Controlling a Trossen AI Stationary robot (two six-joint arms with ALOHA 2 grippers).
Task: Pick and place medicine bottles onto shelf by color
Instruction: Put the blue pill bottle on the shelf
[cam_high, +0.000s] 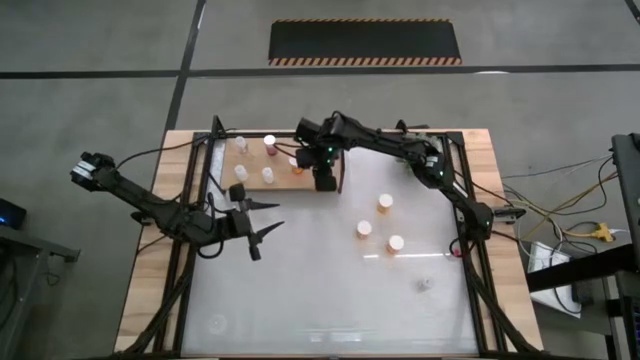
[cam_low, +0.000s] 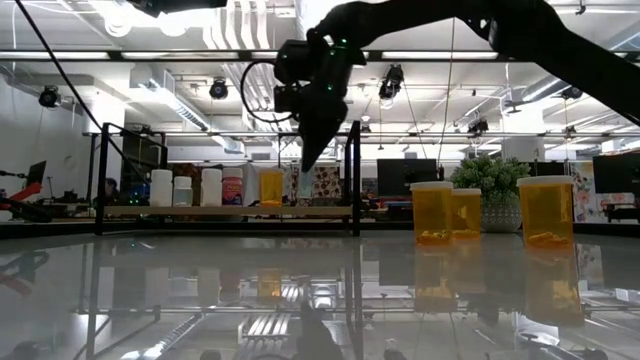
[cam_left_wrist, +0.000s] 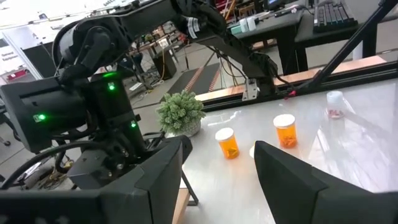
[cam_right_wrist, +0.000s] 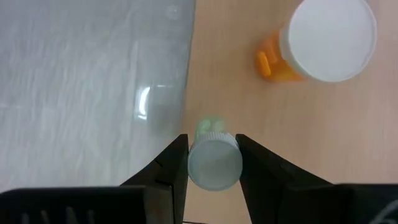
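The shelf (cam_high: 285, 186), a light-brown board in black bars, lies at the table's far side. White, reddish and orange medicine bottles (cam_low: 211, 187) stand on it. My right gripper (cam_high: 322, 183) hangs over the shelf's right end, shut on a small clear bottle (cam_right_wrist: 214, 163) with a pale cap. An orange bottle (cam_right_wrist: 323, 43) stands on the board beside it. My left gripper (cam_high: 255, 228) hovers open over the table's left part, with nothing between its fingers (cam_left_wrist: 292, 180). My right gripper pinches the clear bottle's opposite sides (cam_right_wrist: 193, 163), near its cap, between its two fingers. The fingers come from above, pointing steeply down. The bottle stands roughly upright below the fingers (cam_low: 305, 187), close over the shelf board; whether its base touches the wood I cannot tell.
Three orange bottles (cam_high: 385, 203), (cam_high: 364, 229), (cam_high: 396, 243) stand on the white table right of the middle. A clear bottle (cam_left_wrist: 334, 104) stands nearer the right edge. A small green plant (cam_low: 490, 190) sits at the far right. Black frame bars (cam_low: 355, 175) edge the shelf.
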